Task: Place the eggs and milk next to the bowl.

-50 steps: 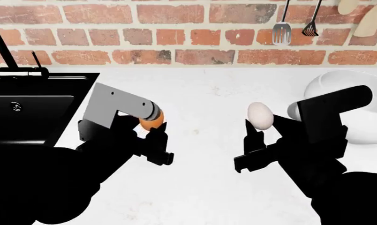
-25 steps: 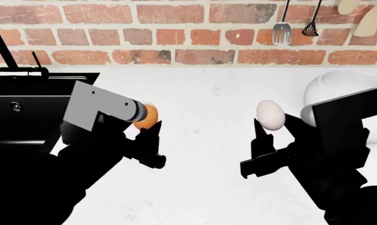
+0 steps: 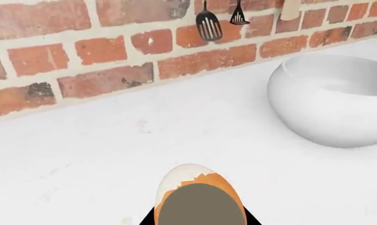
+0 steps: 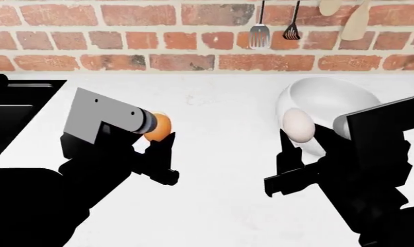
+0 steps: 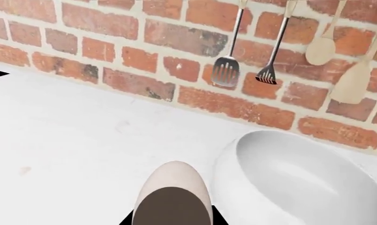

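Left gripper (image 4: 159,149): its fingers are closed on the orange-brown egg (image 4: 157,126), held above the white bench (image 4: 214,128), well left of the bowl (image 4: 330,105).
Right gripper (image 4: 296,154): its fingers clasp the pale egg (image 4: 297,125), which in the head view sits just in front of the bowl's near wall.
Milk: no bottle shows in any view (it may be off to one side).
Handling: both eggs look light, smooth and brittle, so a gentle pinch across the widest part seems safest; too hard a squeeze could crack the shell, too light and it may slip.
Placement: rounded shells will likely roll, so set each down softly beside the bowl.
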### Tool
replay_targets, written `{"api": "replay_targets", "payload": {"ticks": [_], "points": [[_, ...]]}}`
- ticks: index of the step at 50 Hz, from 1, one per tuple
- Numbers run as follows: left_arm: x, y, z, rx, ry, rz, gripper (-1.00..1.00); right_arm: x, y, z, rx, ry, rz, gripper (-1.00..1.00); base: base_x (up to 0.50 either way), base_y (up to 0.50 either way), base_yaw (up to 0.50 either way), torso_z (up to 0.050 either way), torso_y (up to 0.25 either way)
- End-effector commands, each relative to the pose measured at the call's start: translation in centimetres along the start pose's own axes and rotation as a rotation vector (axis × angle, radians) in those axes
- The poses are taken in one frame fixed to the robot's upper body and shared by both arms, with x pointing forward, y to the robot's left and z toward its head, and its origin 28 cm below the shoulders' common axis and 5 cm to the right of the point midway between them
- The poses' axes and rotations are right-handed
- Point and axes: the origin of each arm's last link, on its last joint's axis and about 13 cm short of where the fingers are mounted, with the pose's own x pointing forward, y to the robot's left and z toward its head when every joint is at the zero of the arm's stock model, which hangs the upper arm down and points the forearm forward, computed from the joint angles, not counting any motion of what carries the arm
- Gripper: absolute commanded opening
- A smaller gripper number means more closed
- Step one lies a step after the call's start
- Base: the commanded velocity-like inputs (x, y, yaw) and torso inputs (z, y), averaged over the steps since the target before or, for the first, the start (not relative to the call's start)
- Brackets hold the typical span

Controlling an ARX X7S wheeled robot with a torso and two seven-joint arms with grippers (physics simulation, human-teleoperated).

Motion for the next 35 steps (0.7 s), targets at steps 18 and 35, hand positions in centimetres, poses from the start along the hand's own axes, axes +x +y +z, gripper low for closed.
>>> {"api": "replay_targets", "payload": {"ticks": [18,35], "points": [[-0.05,-0.01,0.15,-0.021,-0.003,0.002,-1.0,-0.2,0.15,0.12,-0.013,-0.005,0.005,-1.0,0.0,-0.5,0.0,0.0,0.0],[-0.06,0.06,0.37,-0.022,-0.02,0.006,-1.0,0.01,0.12,0.12,-0.013,-0.004,0.014,-1.0,0.0,-0.5,0.0,0.0,0.0]]}}
